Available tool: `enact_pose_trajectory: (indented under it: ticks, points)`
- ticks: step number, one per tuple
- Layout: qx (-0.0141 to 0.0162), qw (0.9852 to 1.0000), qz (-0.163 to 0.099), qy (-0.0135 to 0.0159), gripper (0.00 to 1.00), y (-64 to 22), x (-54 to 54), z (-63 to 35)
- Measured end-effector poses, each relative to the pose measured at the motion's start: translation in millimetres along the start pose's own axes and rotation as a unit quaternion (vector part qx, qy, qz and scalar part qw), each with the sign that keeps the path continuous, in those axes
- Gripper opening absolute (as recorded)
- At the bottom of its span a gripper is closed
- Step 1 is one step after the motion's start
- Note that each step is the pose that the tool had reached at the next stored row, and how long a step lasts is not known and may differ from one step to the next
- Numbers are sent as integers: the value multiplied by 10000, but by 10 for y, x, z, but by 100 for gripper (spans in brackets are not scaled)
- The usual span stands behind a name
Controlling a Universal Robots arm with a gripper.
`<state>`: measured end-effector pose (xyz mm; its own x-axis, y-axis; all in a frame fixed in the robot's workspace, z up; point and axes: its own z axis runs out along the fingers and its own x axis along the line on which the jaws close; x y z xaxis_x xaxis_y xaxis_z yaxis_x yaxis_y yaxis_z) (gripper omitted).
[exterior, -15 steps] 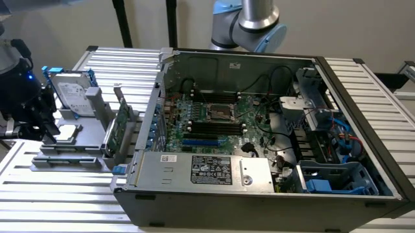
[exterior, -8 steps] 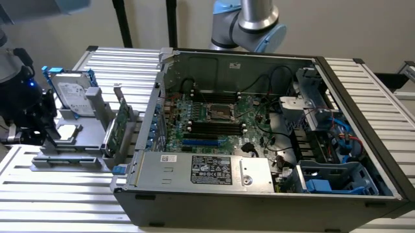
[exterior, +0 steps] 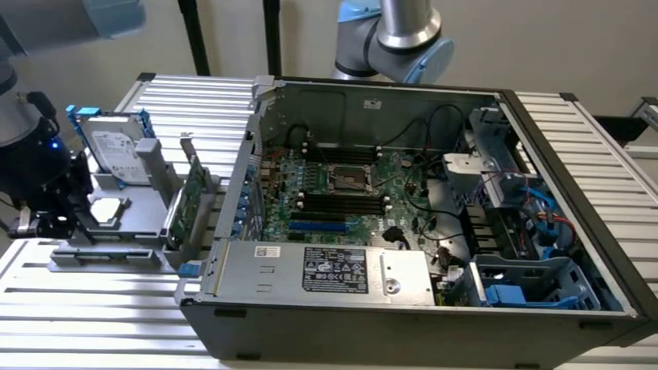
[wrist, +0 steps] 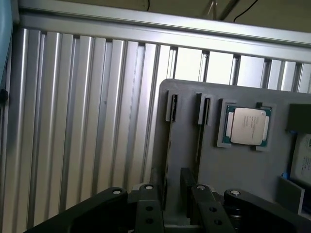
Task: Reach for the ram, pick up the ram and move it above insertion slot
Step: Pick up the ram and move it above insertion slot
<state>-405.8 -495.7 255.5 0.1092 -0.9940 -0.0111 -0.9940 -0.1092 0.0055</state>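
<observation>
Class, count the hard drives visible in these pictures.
1. The hard drive sits in the grey holder at the exterior view's left, outside the computer case; others may hide inside it.

Robotics lab or test workshop set up for computer assembly. A tabletop (exterior: pixel 82 308) of ribbed aluminium profiles carries a desktop computer case (exterior: pixel 411 331) lying with its side panel off, exposing the motherboard (exterior: pixel 340 189), cables and power supply (exterior: pixel 329 270). Beside it, on the exterior view's left, a grey moulded fixture (exterior: pixel 113 258) holds loose parts: a hard drive (exterior: pixel 113 150) and a processor chip (wrist: pixel 248 125). A black gripper (wrist: pixel 175 194) hangs over the fixture. A silver and pale blue industrial robot arm (exterior: pixel 406 35) stands behind, against a plain beige wall (exterior: pixel 555 46).
</observation>
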Motion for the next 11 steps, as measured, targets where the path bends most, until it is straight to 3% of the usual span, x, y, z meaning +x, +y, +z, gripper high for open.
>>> enact_pose_trajectory:
  ticks: [11]
  points:
    - [0, 10000, 0, 0, 31, 1, 18, 200]
